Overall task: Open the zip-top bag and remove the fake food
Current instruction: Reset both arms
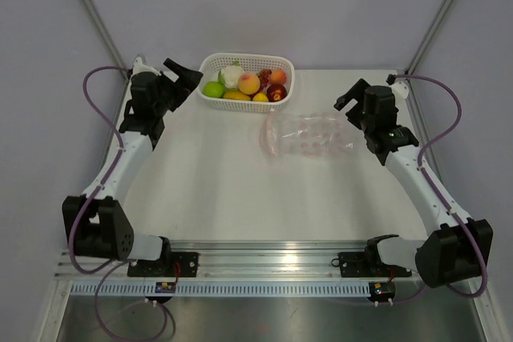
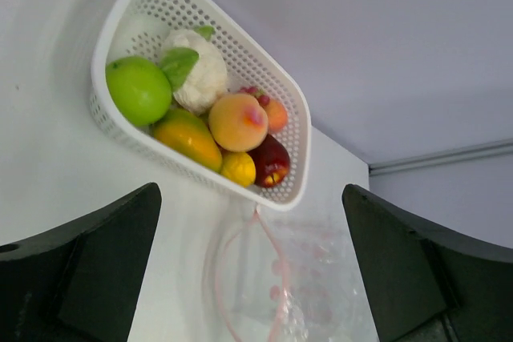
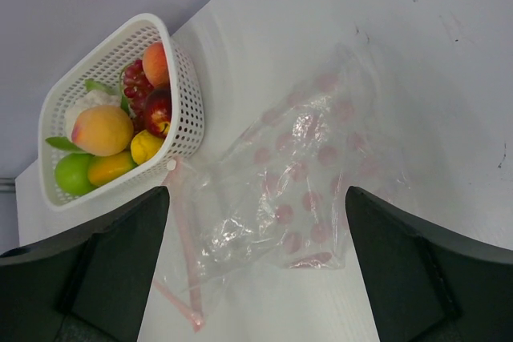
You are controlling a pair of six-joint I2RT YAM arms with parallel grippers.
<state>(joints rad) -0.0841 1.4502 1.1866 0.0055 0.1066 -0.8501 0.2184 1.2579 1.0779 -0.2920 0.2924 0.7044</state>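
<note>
Between the gaping left gripper (image 1: 186, 78) and right gripper (image 1: 346, 95) lay the seemingly empty zip-top bag (image 1: 309, 135); any retreat needed to clear it.

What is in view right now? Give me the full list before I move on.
basket: one, white perforated, far middle of table
green apple: one, green, in basket
cauliflower: one, white with green leaves, in basket
large peach: one, orange-pink, in basket
small peach: one, orange-pink, in basket
mango-like piece: one, yellow-orange, in basket
lemon: one, yellow, in basket
red apple: one, dark red, in basket
grapes: one bunch, dark red, in basket
zip-top bag: one, clear with pink dots, flat on table beside basket, nothing visible inside
table: one, white
left claw: one, black, open, empty, left of basket
right claw: one, black, open, empty, right of bag
</note>
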